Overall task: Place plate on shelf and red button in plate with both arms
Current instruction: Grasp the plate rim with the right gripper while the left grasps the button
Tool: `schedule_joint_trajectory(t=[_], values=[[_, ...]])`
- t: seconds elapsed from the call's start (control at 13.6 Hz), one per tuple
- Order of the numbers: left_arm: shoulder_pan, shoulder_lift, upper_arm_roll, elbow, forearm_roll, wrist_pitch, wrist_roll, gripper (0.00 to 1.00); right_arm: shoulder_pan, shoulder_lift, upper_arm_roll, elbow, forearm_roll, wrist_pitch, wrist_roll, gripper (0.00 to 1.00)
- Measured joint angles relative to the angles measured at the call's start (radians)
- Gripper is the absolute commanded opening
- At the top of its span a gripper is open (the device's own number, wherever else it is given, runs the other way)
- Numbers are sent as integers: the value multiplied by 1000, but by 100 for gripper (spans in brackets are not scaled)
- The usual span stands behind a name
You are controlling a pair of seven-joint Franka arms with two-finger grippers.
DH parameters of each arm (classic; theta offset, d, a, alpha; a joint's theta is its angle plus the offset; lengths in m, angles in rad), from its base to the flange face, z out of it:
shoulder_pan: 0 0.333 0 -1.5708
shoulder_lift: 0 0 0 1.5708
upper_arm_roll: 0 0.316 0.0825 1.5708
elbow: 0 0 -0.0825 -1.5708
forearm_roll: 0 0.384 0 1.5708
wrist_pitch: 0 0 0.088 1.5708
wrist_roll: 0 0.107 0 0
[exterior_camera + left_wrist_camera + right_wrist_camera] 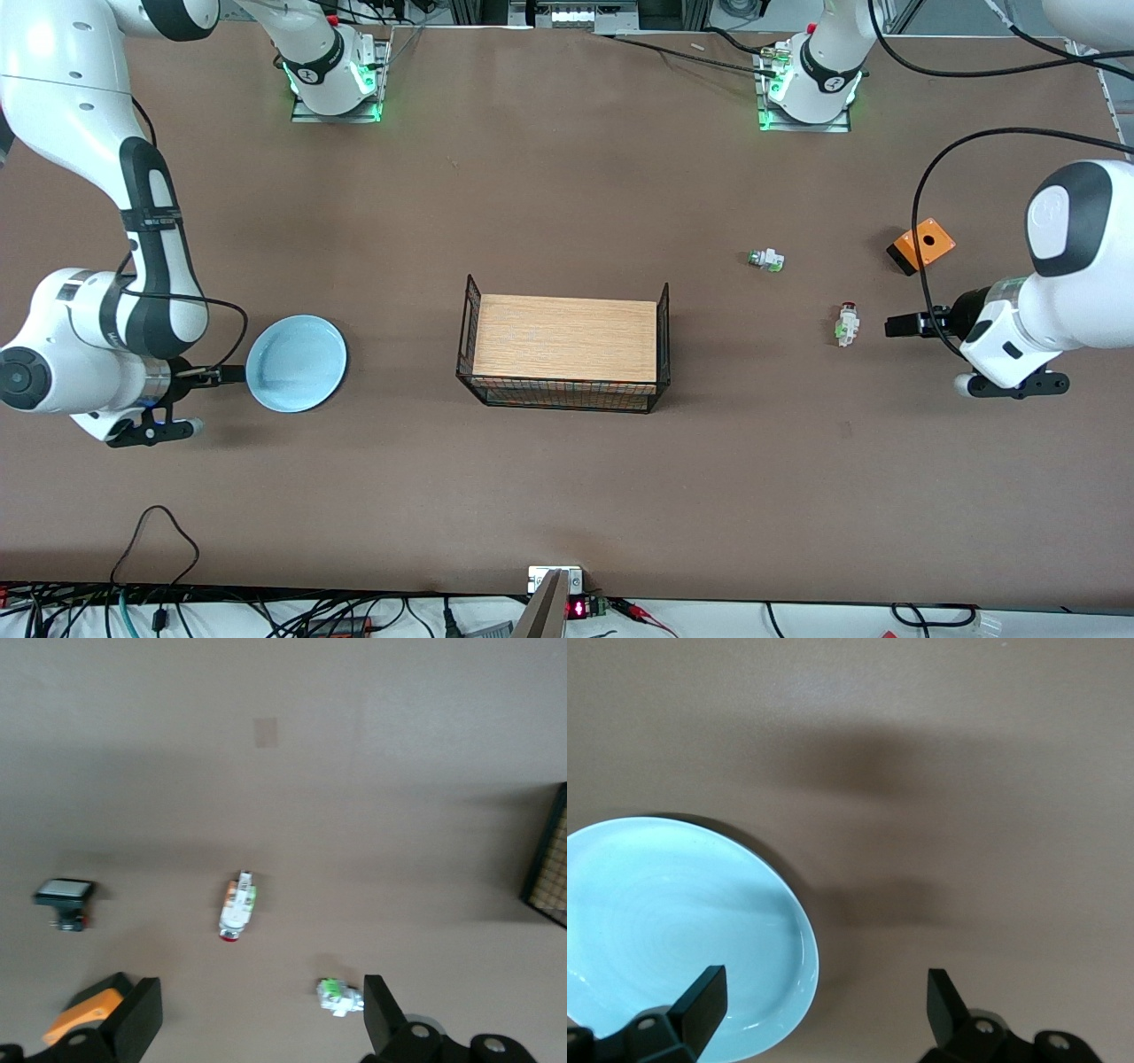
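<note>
The plate (pixel 297 363) at centre-left looks glossy, stiff and breakable — best pinched at its rim. The tiny, light red button (pixel 848 323) at centre-right suits a body grip. The left end effector (pixel 895 326) and the right end effector (pixel 213 377) are both spread, empty.

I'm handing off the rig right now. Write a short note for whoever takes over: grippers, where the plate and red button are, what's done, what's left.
Left gripper: open, empty, raised high beside the tiny white-green push-button with the red cap, toward the left arm's end of the table.
Right gripper: open, empty, at the rim of the round pale blue glossy plate, toward the right arm's end.
Wooden-topped black wire rack: mid-table, nothing on it.
Done: nothing gripped or placed.
Left: grasp the plate and the red button, then place both.
</note>
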Motion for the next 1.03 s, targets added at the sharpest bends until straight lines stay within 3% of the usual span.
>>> schedule_joint_trajectory(t=[0.29,0.51,1.03], values=[[11,-3,-1,-99,-15,122,0,100,2,28,9,0,0,29,-4,91],[3,-41,-3,-253,-15,266,-1,100,10,63,13,0,0,58,-28,89],[1,-104,-5,-571,-15,544,-2,100,12,87,13,1,0,96,-42,37]])
